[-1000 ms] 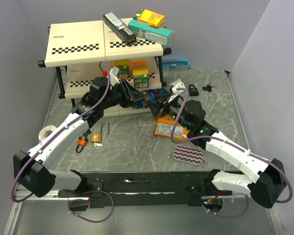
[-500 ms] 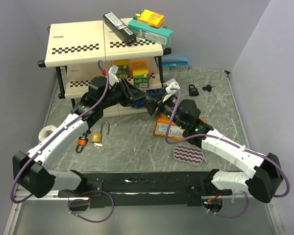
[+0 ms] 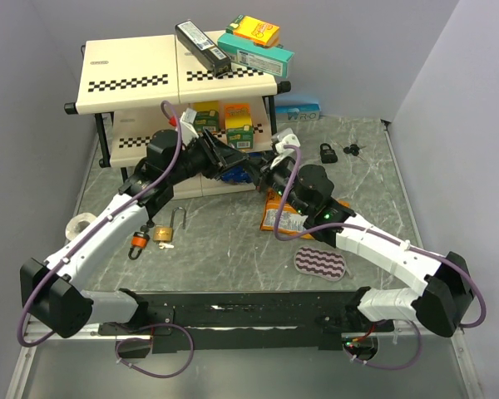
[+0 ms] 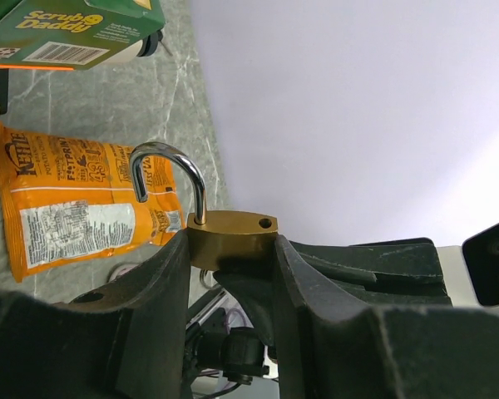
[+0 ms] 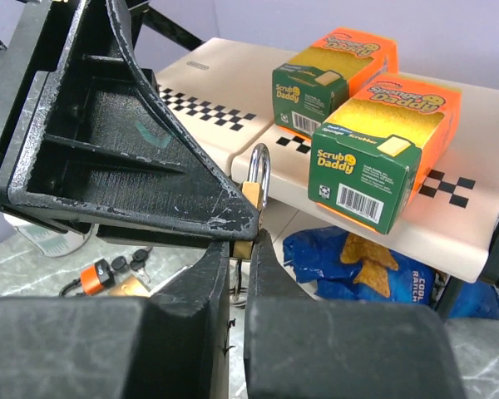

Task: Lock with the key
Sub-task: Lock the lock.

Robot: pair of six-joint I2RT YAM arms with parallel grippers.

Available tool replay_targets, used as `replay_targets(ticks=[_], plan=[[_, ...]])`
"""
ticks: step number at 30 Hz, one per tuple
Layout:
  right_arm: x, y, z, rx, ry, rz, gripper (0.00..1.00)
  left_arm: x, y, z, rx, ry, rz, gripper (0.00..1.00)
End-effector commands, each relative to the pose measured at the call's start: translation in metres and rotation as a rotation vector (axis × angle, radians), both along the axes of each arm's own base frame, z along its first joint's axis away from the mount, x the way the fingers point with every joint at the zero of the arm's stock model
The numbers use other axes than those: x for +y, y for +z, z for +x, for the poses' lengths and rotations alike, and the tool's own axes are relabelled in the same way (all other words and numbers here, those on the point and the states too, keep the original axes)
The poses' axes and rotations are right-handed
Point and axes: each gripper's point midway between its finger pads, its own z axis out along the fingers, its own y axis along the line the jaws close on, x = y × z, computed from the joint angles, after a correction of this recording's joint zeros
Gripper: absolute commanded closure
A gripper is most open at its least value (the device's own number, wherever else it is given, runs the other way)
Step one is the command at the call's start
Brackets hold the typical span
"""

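Padlock (image 4: 230, 238): smooth brass block, pinched by its narrow edges in my left pincer (image 4: 230, 253), held off the bench (image 3: 224, 241) in front of the shelf (image 3: 133, 75).
Shackle (image 4: 168, 170): shiny steel hoop, one end free; not yet locked.
Right pincer (image 5: 237, 249): pressed nearly together, seemingly on the key (image 5: 243, 248), tip just beside the padlock.
Left to do: seat the key, close the shackle, turn.
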Motion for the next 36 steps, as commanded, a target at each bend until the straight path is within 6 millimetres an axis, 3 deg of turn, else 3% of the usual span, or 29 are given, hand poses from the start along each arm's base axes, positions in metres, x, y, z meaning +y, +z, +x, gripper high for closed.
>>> replay_targets(ticks=[1,2,6,7,9,12,14,16,17,20,22,24,26,27,29,36], plan=[[-0.008,0.037,0.001,-0.069,-0.03,0.055,1.0,0.001,0.03,-0.02,-0.07,-0.054,-0.053,0.9],[-0.01,0.035,0.0,-0.063,-0.029,0.046,1.0,0.003,0.029,-0.019,-0.07,-0.052,-0.048,0.85],[-0.017,0.036,-0.014,-0.074,0.004,0.026,1.0,0.012,0.026,-0.022,-0.134,-0.043,0.036,0.37],[-0.025,0.044,-0.02,-0.092,0.003,0.038,1.0,0.016,0.027,-0.022,-0.149,-0.037,0.05,0.3],[-0.03,0.034,-0.027,-0.07,0.025,0.013,1.0,0.025,0.024,-0.027,-0.189,-0.04,0.102,0.17],[-0.042,0.035,-0.043,-0.076,0.07,0.005,1.0,0.038,0.014,-0.036,-0.25,-0.077,0.201,0.04],[-0.044,0.032,-0.063,-0.075,0.157,-0.012,1.0,0.042,0.011,-0.046,-0.329,-0.137,0.251,0.01],[-0.053,0.027,-0.074,-0.058,0.212,-0.035,1.0,0.053,0.01,-0.054,-0.502,-0.172,0.356,0.04],[-0.048,0.023,-0.089,-0.051,0.306,-0.053,1.0,0.057,0.014,-0.065,-0.644,-0.23,0.419,0.04],[-0.055,0.012,-0.11,0.014,0.421,-0.08,1.0,0.059,0.01,-0.087,-0.856,-0.371,0.514,0.04],[-0.061,0.001,-0.12,0.067,0.477,-0.104,1.0,0.06,0.005,-0.096,-0.917,-0.441,0.56,0.03],[-0.061,0.001,-0.136,0.076,0.571,-0.118,1.0,0.056,0.004,-0.104,-0.978,-0.513,0.562,0.03],[-0.06,-0.007,-0.154,0.105,0.671,-0.137,1.0,0.047,0.0,-0.115,-1.019,-0.601,0.546,0.1],[-0.059,-0.01,-0.159,0.103,0.7,-0.154,1.0,0.038,-0.002,-0.128,-1.031,-0.66,0.53,0.12],[-0.059,-0.015,-0.168,0.12,0.747,-0.162,1.0,0.028,-0.009,-0.132,-1.081,-0.709,0.556,0.15],[-0.059,-0.013,-0.176,0.113,0.804,-0.175,1.0,-0.003,-0.02,-0.15,-1.167,-0.788,0.542,0.31]])
